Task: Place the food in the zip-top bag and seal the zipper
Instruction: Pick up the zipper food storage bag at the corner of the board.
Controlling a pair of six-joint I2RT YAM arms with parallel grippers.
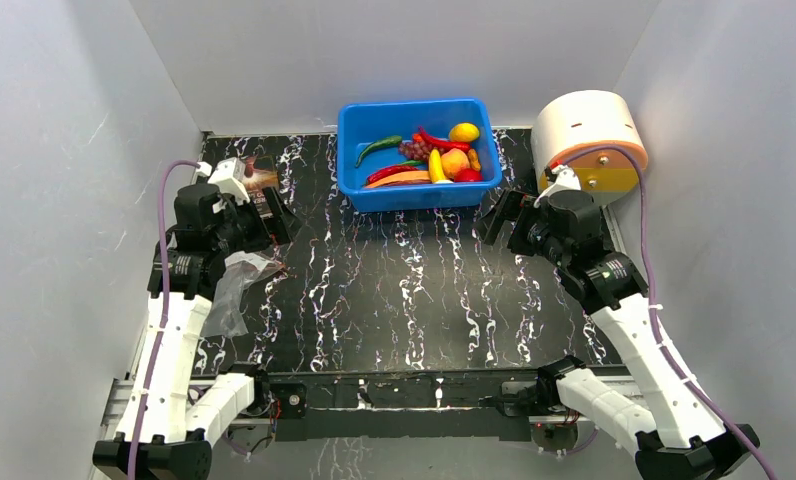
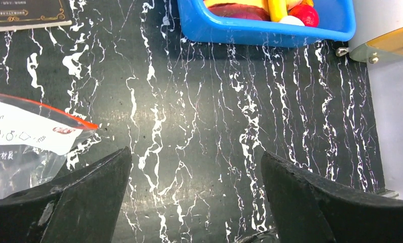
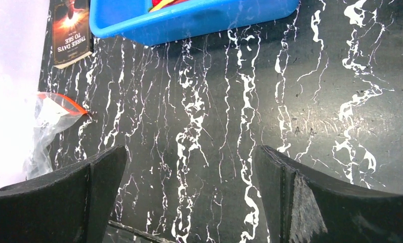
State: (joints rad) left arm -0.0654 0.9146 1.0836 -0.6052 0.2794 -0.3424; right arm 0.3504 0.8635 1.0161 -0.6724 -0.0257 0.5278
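The food lies in a blue tub (image 1: 419, 197) at the back centre: a yellow banana (image 1: 436, 166), lemon (image 1: 464, 132), green chili (image 1: 377, 148), red chili (image 1: 442, 142), grapes (image 1: 414, 149), peach (image 1: 455, 162) and apple (image 1: 467, 175). The clear zip-top bag (image 1: 236, 290) lies flat and empty at the left, beside my left arm. Its reddish-orange zipper (image 2: 47, 107) runs along the mouth and also shows in the right wrist view (image 3: 70, 103). My left gripper (image 1: 277, 224) is open and empty, just right of the bag (image 2: 22, 147). My right gripper (image 1: 498, 216) is open and empty, in front of the tub's right end.
A brown printed book (image 1: 259, 180) lies at the back left, behind my left gripper, and also shows in the right wrist view (image 3: 70, 30). A white and orange cylinder (image 1: 586, 140) stands at the back right. White walls enclose the black marbled table (image 1: 404, 300).
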